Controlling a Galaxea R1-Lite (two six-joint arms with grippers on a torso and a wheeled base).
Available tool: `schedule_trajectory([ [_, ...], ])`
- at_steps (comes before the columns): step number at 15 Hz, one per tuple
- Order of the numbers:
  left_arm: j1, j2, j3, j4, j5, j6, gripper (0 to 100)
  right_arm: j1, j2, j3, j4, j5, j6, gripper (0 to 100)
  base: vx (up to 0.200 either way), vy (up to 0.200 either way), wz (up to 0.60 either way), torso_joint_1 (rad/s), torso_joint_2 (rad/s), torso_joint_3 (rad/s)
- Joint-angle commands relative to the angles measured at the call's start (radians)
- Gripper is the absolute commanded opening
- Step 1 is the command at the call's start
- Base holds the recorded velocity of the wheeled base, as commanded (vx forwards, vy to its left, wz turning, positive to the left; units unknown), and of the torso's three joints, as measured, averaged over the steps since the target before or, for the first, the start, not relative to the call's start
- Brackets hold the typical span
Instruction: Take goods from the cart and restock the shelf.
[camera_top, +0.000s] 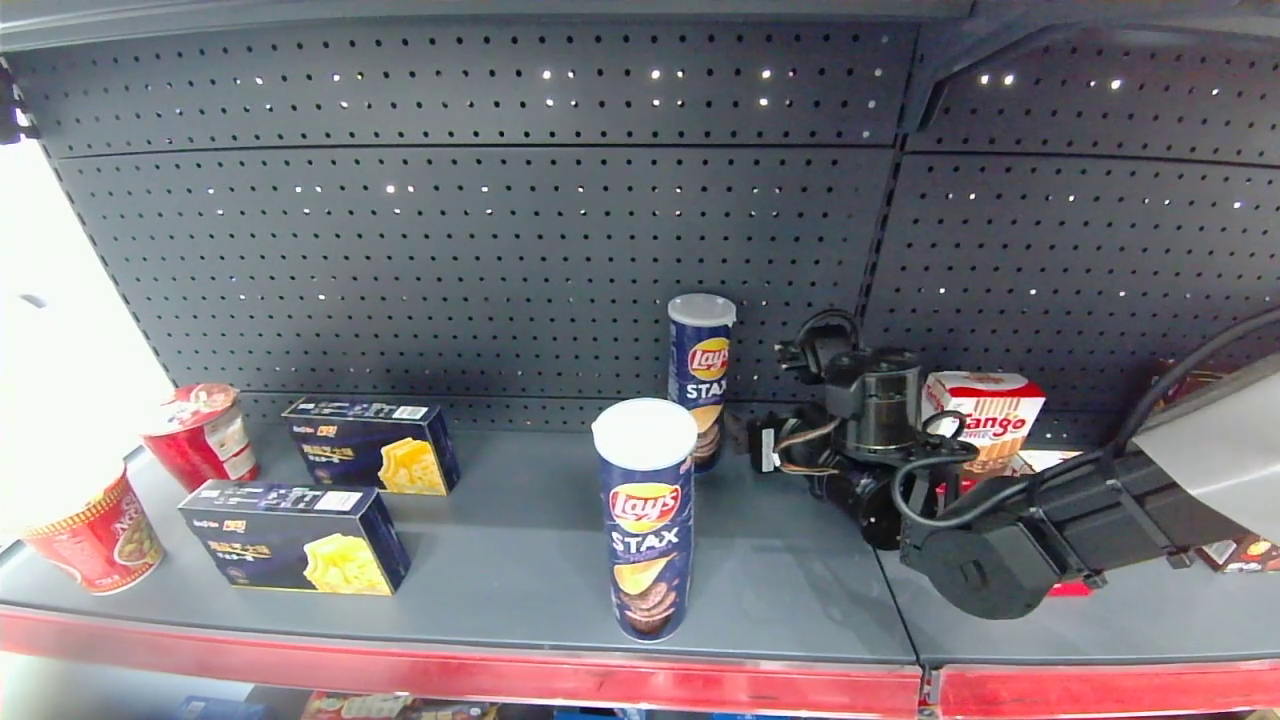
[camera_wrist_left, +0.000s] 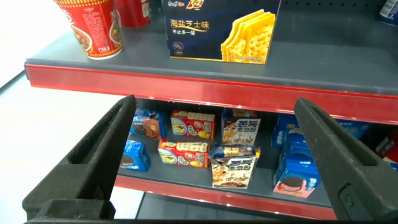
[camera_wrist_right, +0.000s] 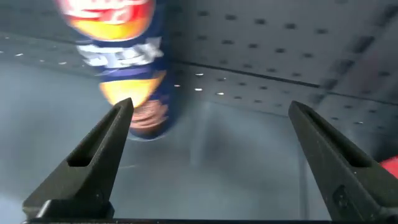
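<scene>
The shelf (camera_top: 500, 540) holds two chip cans (camera_top: 646, 520) (camera_top: 700, 375), two blue boxes (camera_top: 295, 537) (camera_top: 372, 445), two red cups (camera_top: 95, 535) (camera_top: 203, 435) and seemingly two wafer boxes (camera_top: 985, 412); left hand (camera_wrist_left: 214, 106) and right hand (camera_wrist_right: 211, 115) spread wide.

You'll see a front noodle cup (camera_top: 95, 535) and a rear noodle cup (camera_top: 205, 435) far left, a front blue box (camera_top: 295, 540) and a rear blue box (camera_top: 375, 447) beside them, wafer boxes (camera_top: 1000, 400) at right, and snack packs (camera_wrist_left: 235, 165) one tier below.

The shelf (camera_top: 500, 570) holds two chip cans (camera_top: 646, 520), two blue boxes (camera_top: 295, 540) and two red noodle cups (camera_top: 95, 535). There appear to be two red-and-white wafer boxes (camera_top: 985, 415).
</scene>
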Motion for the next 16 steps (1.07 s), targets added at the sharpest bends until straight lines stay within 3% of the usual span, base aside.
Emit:
schedule_trajectory([
  [1,0.002,0.002,0.000,0.000,0.000,0.000,100,-0.017,0.004,-0.003,0.001,0.000,0.000,100,0.000,0.000,0.00,0.000,0.00,0.000],
  [7,0.000,0.002,0.000,0.000,0.000,0.000,100,-0.060,0.101,-0.058,-0.013,0.001,0.003,100,0.000,0.000,0.00,0.000,0.00,0.000],
  [16,0.000,0.002,0.000,0.000,0.000,0.000,100,-0.024,0.154,-0.116,-0.016,0.011,0.006,100,0.000,0.000,0.00,0.000,0.00,0.000],
])
